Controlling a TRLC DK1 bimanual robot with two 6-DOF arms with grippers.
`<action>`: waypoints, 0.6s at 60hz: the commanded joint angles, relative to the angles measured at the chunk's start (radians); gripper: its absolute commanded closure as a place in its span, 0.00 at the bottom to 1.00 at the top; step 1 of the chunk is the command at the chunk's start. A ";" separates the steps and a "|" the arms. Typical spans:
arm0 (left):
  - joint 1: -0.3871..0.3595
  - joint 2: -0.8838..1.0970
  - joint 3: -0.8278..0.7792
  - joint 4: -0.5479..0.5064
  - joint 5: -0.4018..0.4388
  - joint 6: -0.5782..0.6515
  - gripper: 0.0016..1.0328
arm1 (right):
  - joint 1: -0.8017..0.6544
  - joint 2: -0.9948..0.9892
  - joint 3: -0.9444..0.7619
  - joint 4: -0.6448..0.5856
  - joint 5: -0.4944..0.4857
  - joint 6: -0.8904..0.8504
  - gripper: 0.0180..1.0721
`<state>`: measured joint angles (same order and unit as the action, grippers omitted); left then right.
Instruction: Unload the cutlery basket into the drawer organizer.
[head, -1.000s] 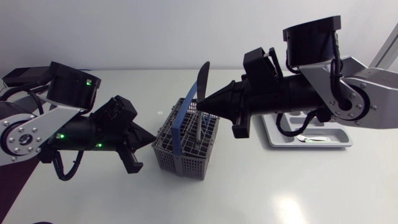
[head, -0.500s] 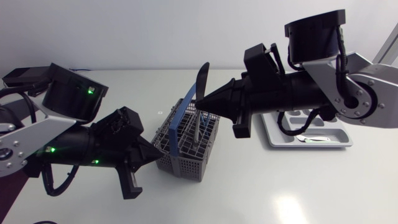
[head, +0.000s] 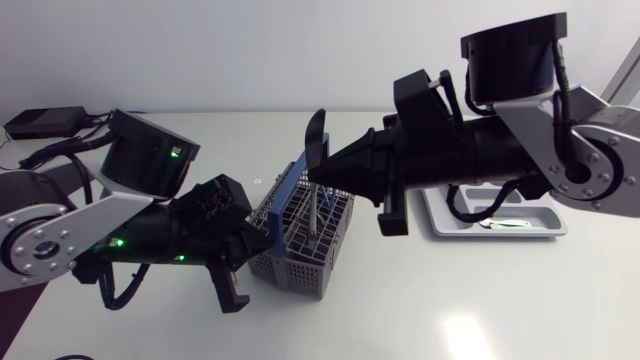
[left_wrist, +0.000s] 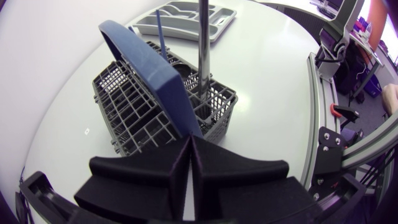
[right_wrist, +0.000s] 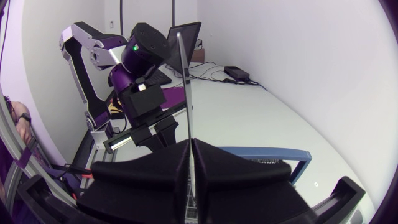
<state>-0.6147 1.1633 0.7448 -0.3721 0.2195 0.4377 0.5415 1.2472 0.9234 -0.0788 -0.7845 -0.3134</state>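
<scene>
Mid-extraction: the right tool grips a black-bladed utensil, its handle seemingly in the basket below, so lift clear first; the left tool is closed.

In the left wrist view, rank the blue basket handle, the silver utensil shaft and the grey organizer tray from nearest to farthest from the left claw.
1. Blue basket handle: right at the left claw's tips.
2. Silver utensil shaft: ahead, standing in the basket's far side.
3. Grey organizer tray: farthest, on the table beyond the basket.
</scene>
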 joint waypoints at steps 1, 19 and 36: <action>0.021 0.029 -0.013 0.042 -0.023 -0.017 0.91 | 0.012 -0.009 -0.011 0.019 -0.027 0.002 0.93; 0.066 0.096 0.024 0.114 -0.029 -0.017 0.91 | 0.014 -0.012 -0.037 0.008 -0.039 -0.036 0.93; 0.070 0.084 0.021 0.133 -0.032 -0.019 0.92 | 0.006 -0.008 -0.028 0.028 -0.039 -0.049 0.93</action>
<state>-0.5377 1.2602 0.7471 -0.2409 0.1890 0.4377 0.5415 1.2472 0.9142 -0.0711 -0.8074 -0.3637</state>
